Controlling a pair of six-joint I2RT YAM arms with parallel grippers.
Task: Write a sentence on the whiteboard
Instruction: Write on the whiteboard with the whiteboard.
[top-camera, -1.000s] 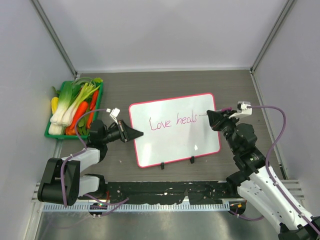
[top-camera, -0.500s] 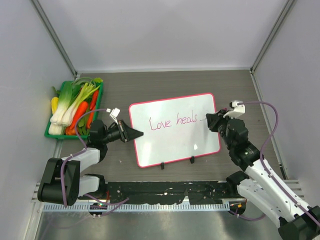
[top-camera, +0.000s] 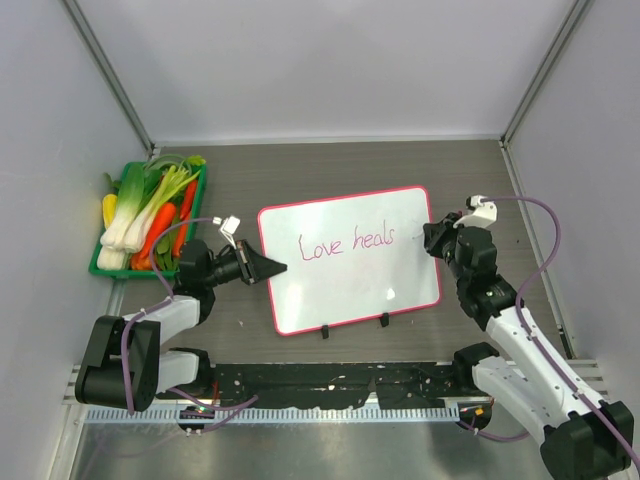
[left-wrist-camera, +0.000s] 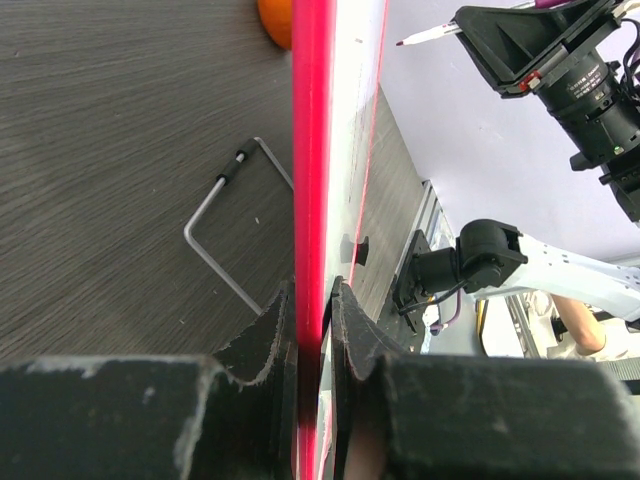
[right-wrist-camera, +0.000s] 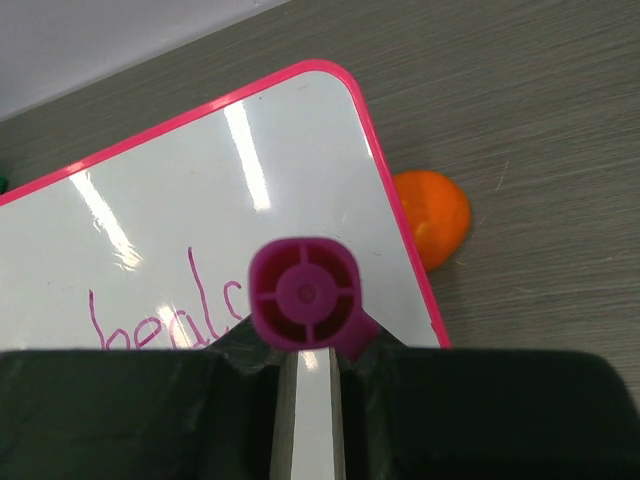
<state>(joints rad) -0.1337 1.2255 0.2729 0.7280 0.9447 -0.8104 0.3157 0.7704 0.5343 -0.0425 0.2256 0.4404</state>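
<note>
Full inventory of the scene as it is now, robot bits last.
whiteboard: 1, white with a pink frame, mid-table, "Love heals" written in pink
marker: 1, magenta, in the right gripper
basket: 1, green, far left
vegetables: several, green, white, orange, red and yellow, in the basket
round object: 1, orange, partly hidden at the whiteboard's right edge
wire bracket: 1, metal, on the table beside the whiteboard, left wrist view only
table: 1, dark woodgrain
left gripper: black, clamped on the whiteboard's left edge
right gripper: black, by the right edge
</note>
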